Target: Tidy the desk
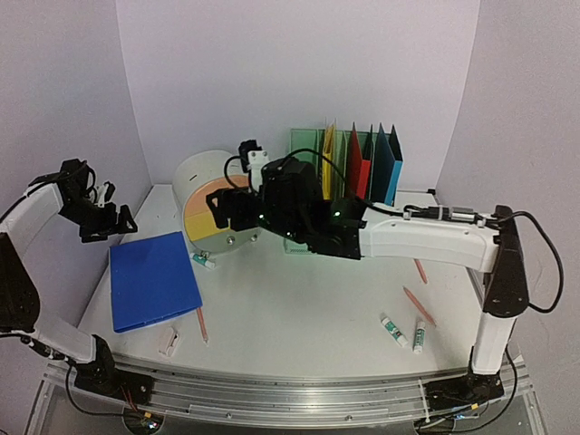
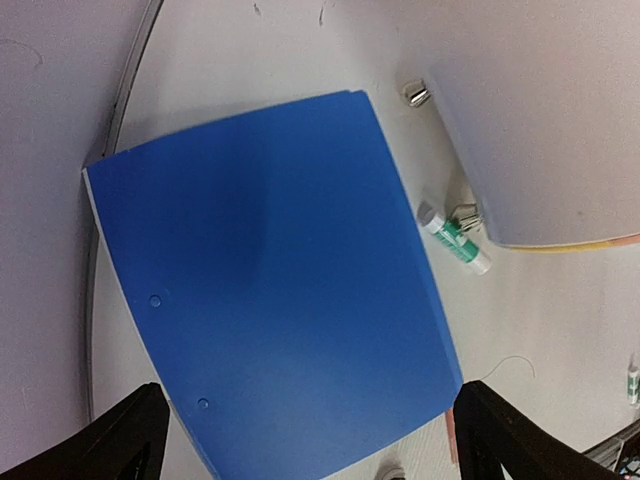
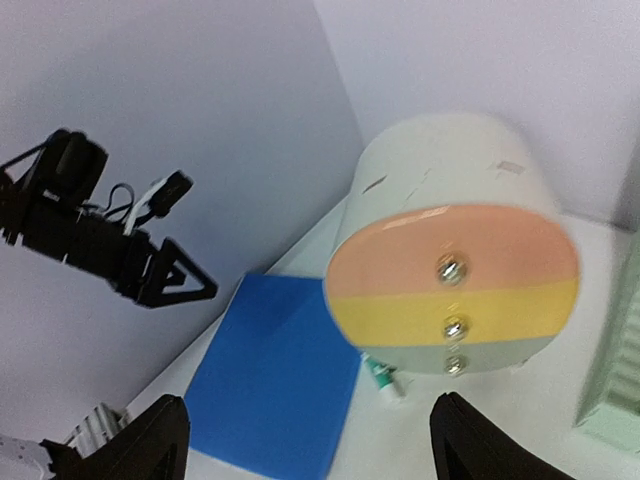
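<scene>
The white desk (image 1: pixel 308 304) has a silver rail (image 1: pixel 290 391) along its front and lilac walls around it. A blue folder (image 1: pixel 154 279) lies flat at the left; it also shows in the left wrist view (image 2: pixel 270 290) and the right wrist view (image 3: pixel 275 385). My left gripper (image 1: pixel 109 220) hangs above the folder's far edge, open and empty (image 2: pixel 310 445). My right gripper (image 1: pixel 225 210) is open and empty (image 3: pixel 310 450), held in front of a white drum (image 3: pixel 452 290) whose face is striped pink, yellow and pale green.
A glue stick (image 1: pixel 203 260) lies between folder and drum. Two more glue sticks (image 1: pixel 393 331) lie front right, beside pink pencils (image 1: pixel 419 305). Another pencil (image 1: pixel 202 323) and a small white item (image 1: pixel 169 340) lie near the folder's front. A file rack with coloured folders (image 1: pixel 358 168) stands at the back.
</scene>
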You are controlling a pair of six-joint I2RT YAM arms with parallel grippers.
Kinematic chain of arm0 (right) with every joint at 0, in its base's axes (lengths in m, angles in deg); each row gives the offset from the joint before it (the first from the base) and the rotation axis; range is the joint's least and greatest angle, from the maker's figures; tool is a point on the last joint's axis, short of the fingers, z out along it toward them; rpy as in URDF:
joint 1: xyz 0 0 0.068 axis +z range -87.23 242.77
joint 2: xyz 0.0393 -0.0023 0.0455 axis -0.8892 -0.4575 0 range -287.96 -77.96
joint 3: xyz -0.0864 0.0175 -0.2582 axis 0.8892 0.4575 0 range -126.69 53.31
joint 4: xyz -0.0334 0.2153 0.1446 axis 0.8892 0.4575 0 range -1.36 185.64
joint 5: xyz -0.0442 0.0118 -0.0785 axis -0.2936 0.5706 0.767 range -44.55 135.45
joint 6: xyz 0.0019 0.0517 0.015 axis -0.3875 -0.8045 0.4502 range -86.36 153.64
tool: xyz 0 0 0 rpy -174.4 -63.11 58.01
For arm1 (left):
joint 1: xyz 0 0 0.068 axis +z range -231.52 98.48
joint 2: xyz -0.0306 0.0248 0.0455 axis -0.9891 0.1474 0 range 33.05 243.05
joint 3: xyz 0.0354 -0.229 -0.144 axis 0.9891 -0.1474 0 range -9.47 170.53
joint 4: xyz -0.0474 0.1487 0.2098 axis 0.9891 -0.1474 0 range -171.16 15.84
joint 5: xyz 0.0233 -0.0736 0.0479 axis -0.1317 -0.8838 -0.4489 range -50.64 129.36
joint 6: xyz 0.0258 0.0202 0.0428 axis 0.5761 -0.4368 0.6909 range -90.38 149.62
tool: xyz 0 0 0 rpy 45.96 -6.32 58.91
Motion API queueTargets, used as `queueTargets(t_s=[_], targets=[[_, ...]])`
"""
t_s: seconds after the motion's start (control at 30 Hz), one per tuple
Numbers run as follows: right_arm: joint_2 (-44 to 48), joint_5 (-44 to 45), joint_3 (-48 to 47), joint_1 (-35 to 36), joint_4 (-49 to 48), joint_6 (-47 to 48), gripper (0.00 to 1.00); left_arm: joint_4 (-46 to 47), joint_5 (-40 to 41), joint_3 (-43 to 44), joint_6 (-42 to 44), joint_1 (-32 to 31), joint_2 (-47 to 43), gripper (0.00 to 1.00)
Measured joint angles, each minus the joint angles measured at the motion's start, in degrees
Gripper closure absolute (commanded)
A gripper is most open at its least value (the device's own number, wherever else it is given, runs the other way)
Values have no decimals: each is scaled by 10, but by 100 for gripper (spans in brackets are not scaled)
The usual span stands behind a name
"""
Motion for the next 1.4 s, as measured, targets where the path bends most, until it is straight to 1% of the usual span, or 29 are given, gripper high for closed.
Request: queueTargets(t_s=[0.07,0.13,0.23,0.3,0.4,0.53,0.63,0.83,0.97,1.17,1.4], targets=[[-44,-47,-24,5,14,-46,24,-4,4,-4,20,16,20,1],[-96,-96,-46,10,29,-86,29,-4,9,-12,46,40,40,6],[-169,-156,-75,14,49,-136,30,-1,18,-32,82,82,62,15],[-202,-186,-82,17,64,-163,33,8,31,-54,103,102,70,15],[-232,-211,-92,20,83,-194,33,34,54,-100,130,106,69,16],[-240,-209,-104,20,88,-221,31,71,72,-159,156,106,64,18],[-263,-195,-147,19,83,-229,31,92,80,-184,167,106,65,19],[-368,-195,-247,5,64,-257,32,134,86,-195,172,106,65,19],[-426,-194,-271,-8,60,-263,31,152,79,-207,179,106,65,19],[-468,-218,-333,-23,57,-276,32,167,49,-213,191,106,77,21],[-509,-267,-368,-28,-4,-323,33,185,25,-212,202,106,98,26]])
